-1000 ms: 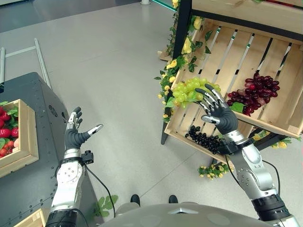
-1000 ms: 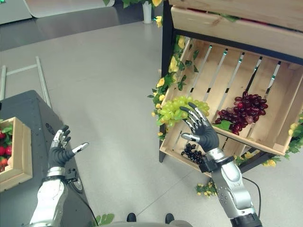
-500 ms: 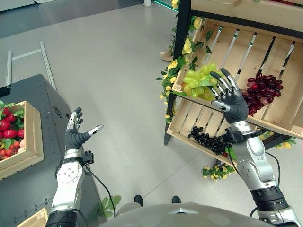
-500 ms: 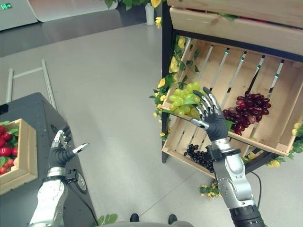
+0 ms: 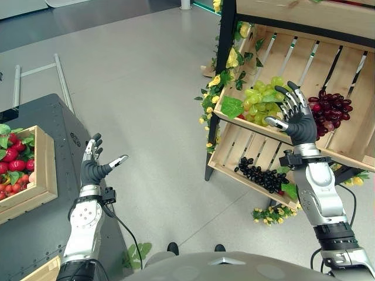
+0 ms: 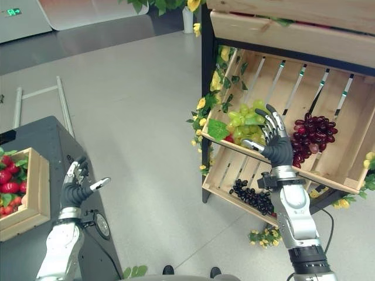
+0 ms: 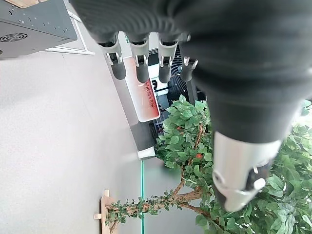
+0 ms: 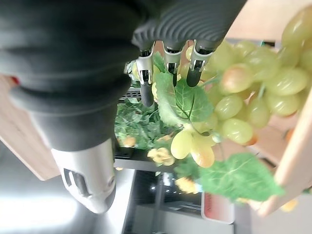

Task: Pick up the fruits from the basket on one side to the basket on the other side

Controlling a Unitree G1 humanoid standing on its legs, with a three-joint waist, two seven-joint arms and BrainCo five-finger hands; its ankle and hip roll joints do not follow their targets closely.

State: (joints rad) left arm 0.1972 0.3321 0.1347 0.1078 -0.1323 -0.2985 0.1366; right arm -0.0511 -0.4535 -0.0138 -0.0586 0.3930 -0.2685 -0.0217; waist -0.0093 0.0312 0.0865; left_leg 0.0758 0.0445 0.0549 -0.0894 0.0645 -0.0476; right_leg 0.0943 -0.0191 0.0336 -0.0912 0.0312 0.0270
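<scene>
The green grapes are seen in the upper wooden crate of the shelf on the robot's right, at the crate's left end against its front rail. The bunch lies roughly along that rail, its broad leaf resting on the rail at the crate's front left corner; which end carries the stem cannot be made out.

The far side of the bunch is covered by the right hand, which is raised with its palm turned toward the grapes. Its fingers are held straight and fanned apart, the thumb set off to one side. In the right wrist view the fingertips are shown at the top of the bunch beside a small leaf, with nothing curled round the grapes; whether the tips touch cannot be told.

A bunch of dark red grapes lies just beside the hand in the same crate, partly hidden behind it. Black grapes lie in the lower crate, just to the left of the right forearm.

The left hand is held open over the dark desk, fingers straight and thumb apart, holding nothing. A wooden box of red fruit on the desk is cut off by the picture's edge.
</scene>
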